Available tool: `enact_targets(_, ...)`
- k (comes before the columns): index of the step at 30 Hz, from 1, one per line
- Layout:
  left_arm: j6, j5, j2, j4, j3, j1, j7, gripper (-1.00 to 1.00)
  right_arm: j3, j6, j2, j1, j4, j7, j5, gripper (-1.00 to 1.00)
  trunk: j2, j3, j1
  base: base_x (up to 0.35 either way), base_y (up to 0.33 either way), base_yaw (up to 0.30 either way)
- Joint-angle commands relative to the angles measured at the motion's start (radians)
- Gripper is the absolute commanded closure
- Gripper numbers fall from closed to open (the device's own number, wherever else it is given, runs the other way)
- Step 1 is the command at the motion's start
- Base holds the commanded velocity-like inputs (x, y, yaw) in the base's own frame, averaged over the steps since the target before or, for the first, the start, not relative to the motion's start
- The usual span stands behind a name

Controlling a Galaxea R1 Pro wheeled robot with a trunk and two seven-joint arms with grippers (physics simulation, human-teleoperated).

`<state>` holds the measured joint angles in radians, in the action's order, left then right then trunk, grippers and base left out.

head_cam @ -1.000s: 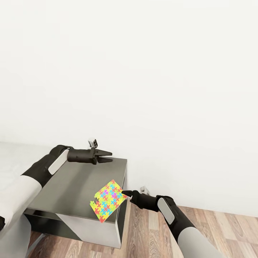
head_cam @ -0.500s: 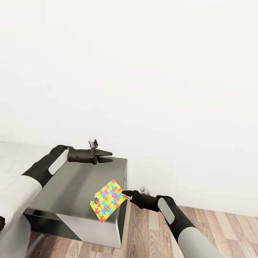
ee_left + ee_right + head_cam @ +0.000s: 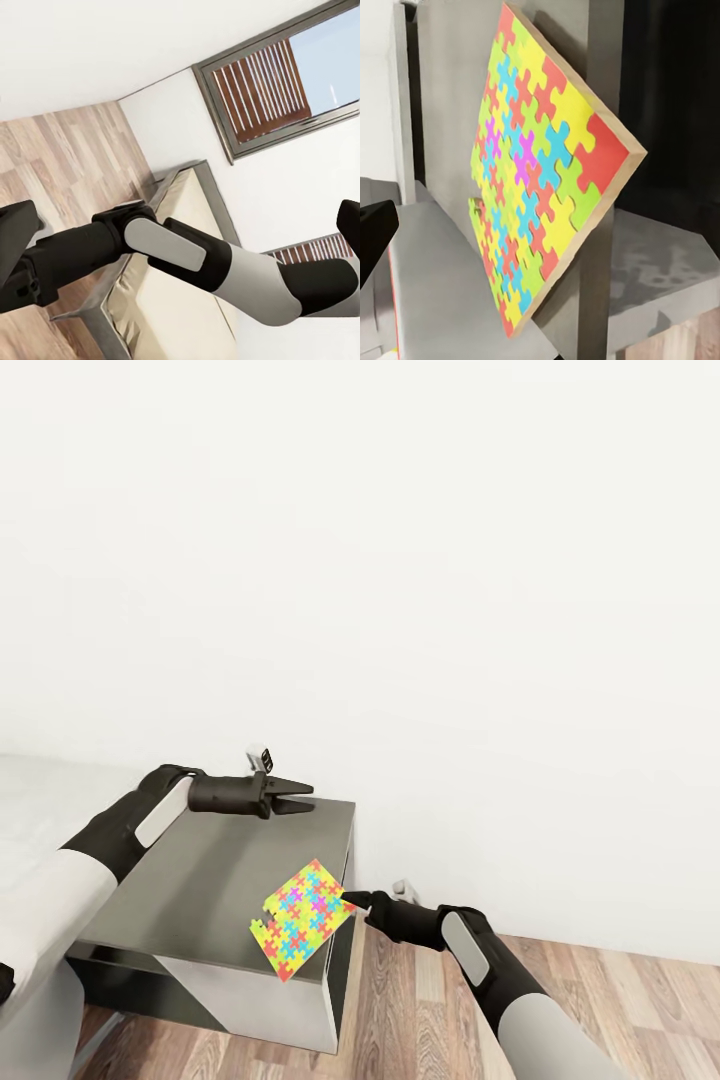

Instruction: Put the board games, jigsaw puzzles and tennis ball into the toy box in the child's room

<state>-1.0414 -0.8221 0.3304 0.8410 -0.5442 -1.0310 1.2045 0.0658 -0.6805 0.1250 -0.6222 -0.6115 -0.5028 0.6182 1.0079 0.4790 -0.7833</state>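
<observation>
Jigsaw puzzle (image 3: pixel 303 918) over cabinet (image 3: pixel 190 880) corner

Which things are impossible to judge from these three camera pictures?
- Right gripper: head view, its fingertips meet the jigsaw puzzle corner; a true grip is too small to confirm.
- Puzzle's underside: hidden by its own face in both views, so contact with the dark cabinet is unclear.
</observation>
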Motion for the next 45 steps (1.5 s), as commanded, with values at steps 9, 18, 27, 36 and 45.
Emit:
enact_targets(9,-0.006,-0.004,0.003,0.000,-0.005,-0.001,0.003,-1.00,0.008,0.055,0.002,-0.001,-0.001,-0.007,-0.005,-1.00,0.001,0.001,0.000,0.000,0.000,0.000)
enact_targets(18,-0.006,-0.005,0.003,0.000,-0.004,-0.001,0.003,-1.00,0.009,0.083,-0.003,-0.007,-0.002,-0.008,-0.012,-1.00,0.001,0.001,0.000,0.000,0.000,0.000)
enact_targets(27,-0.006,-0.005,0.000,0.000,-0.002,-0.001,0.003,-1.00,0.012,0.087,-0.001,-0.020,-0.002,-0.008,-0.013,-1.00,0.001,0.001,0.000,0.023,0.016,0.000)
enact_targets(36,-0.006,-0.004,0.000,0.000,-0.003,-0.001,0.003,-1.00,0.012,0.083,0.000,-0.021,-0.001,-0.007,-0.015,-1.00,0.001,0.001,0.000,0.033,0.023,0.000)
enact_targets(45,-0.006,-0.005,-0.001,0.000,-0.002,-0.001,0.003,-1.00,0.012,0.081,-0.002,-0.022,0.003,-0.006,-0.015,-1.00,0.022,0.011,-0.012,0.001,0.001,0.000)
